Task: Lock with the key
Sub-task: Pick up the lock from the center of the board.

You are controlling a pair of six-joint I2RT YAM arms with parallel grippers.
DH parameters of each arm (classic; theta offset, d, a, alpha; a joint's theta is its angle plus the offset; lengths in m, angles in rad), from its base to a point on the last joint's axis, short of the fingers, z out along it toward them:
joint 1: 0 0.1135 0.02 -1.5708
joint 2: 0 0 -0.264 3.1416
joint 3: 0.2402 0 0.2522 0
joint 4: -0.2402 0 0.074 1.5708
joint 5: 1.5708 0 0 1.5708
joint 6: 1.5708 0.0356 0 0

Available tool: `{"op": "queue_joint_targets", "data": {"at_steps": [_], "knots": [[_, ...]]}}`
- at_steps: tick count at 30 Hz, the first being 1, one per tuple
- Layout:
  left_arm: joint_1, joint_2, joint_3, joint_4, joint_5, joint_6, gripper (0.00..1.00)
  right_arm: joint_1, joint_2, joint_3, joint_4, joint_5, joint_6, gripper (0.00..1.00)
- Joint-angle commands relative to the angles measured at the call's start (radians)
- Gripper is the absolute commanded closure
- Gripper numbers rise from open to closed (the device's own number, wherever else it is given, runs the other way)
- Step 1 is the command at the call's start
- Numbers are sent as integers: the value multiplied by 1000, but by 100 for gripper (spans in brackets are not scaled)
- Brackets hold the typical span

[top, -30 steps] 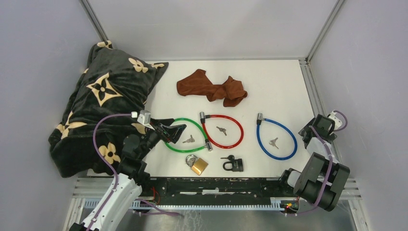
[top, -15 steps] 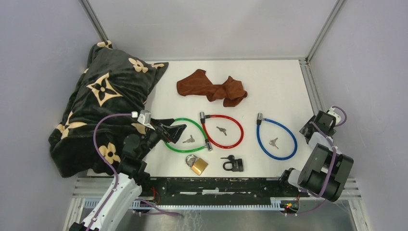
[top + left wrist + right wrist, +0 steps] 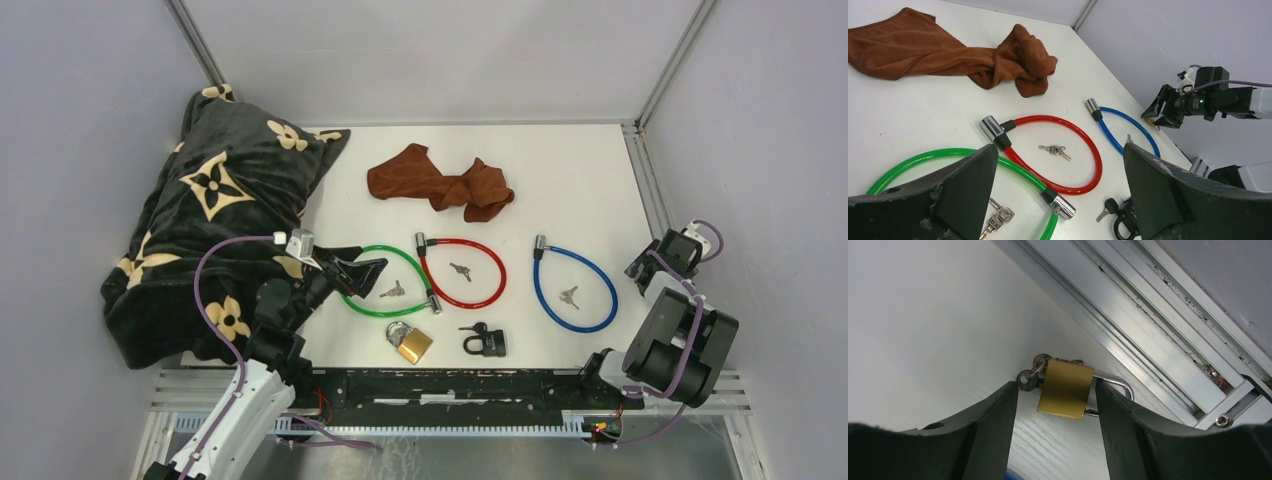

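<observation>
A small brass padlock with a key ring lies at the table's right edge beside the metal rail. My right gripper is open and straddles it, one finger on each side; in the top view this gripper hides the padlock. My left gripper is open and empty, hovering over the green cable lock. A second brass padlock and a black padlock with a key lie near the front edge.
A red cable lock and a blue cable lock each have keys inside their loops. A brown cloth lies at the back. A black flowered blanket fills the left side. The aluminium rail borders the right edge.
My right arm has shifted a little to the right and back, its wrist now closer to the right rail. The left arm has not moved.
</observation>
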State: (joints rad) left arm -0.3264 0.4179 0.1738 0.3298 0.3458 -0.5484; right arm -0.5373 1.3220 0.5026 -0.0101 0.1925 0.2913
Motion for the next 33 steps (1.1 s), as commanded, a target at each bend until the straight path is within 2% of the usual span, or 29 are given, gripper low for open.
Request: {"op": "queue_joint_targets", "data": {"at_steps": [1,7,13,18,27,33], "knots": [[7,-9,9,32,7,-7,0,-19,48,21,50,-56,2,36],[6,-16,9,32,5,-7,0,-21,72,18,45,-89,-7,43],[7,-19,7,33,5,-7,0,-20,65,14,47,-182,-17,70],[7,-21,9,33,7,-4,0,5,41,-9,51,-308,-27,100],[6,2,33,48,82,19,1,185,-53,21,-22,-398,-72,100],[6,46,70,47,211,134,2,250,-93,50,-56,-495,-74,100]]}}
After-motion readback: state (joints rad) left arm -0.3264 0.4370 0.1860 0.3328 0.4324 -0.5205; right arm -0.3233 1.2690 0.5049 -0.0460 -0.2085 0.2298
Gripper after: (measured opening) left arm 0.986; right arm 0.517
